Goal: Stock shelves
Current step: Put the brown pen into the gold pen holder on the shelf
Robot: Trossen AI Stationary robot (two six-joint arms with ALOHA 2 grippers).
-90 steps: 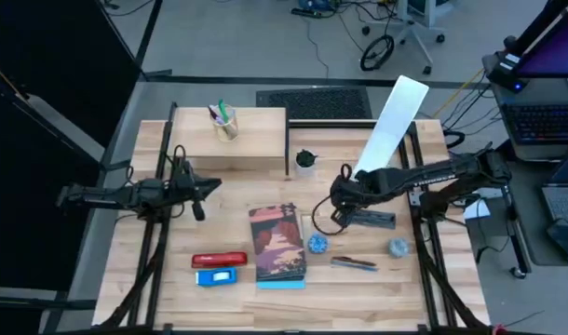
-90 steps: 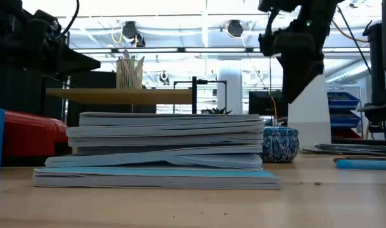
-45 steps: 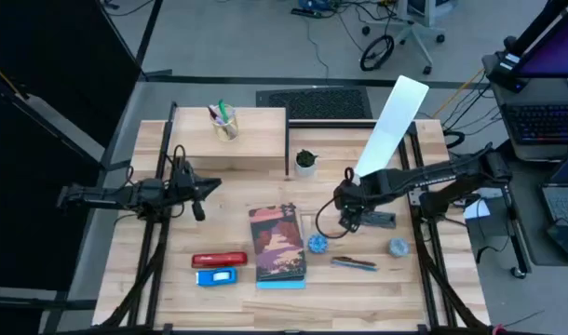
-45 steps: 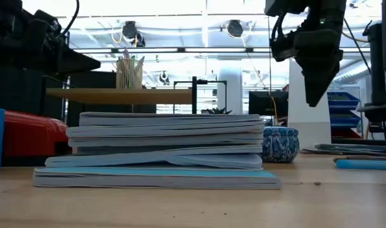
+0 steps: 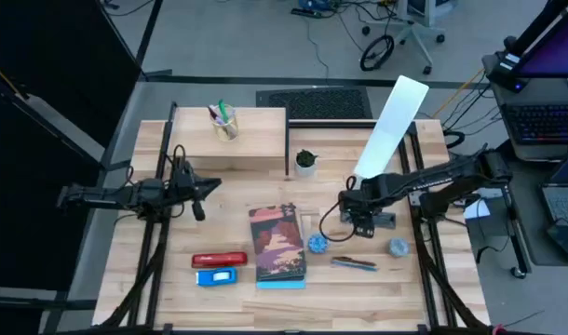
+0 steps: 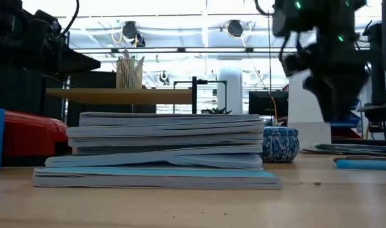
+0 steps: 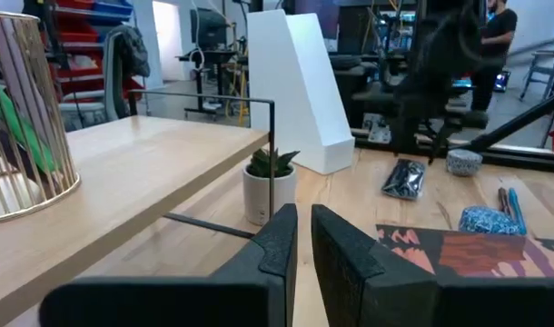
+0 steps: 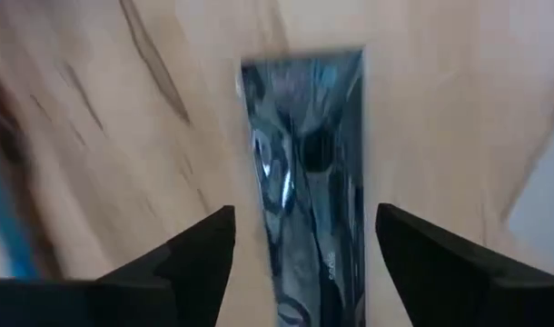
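Note:
The light-wood shelf (image 5: 251, 140) stands at the far left of the table, with a wire pencil cup (image 5: 224, 122) on it. The white file holder (image 5: 391, 126) lies tilted at the far right. My right gripper (image 5: 357, 216) hangs open over a dark glossy packet (image 5: 383, 221) that lies flat on the table. In the right wrist view its fingers stand on either side of the packet (image 8: 304, 163) without touching it. My left gripper (image 5: 202, 194) waits shut at the table's left, pointing toward a small potted plant (image 7: 268, 186).
A stack of books (image 5: 277, 247) lies at the middle near side. A blue patterned bowl (image 5: 317, 245), pens (image 5: 354, 263) and a second small round thing (image 5: 397, 247) lie right of it. A red stapler (image 5: 219, 259) and a blue item (image 5: 217, 276) lie to its left.
My right gripper has gone toward the table's right edge and a little toward the near edge, coming down over the dark packet. The left arm has kept still.

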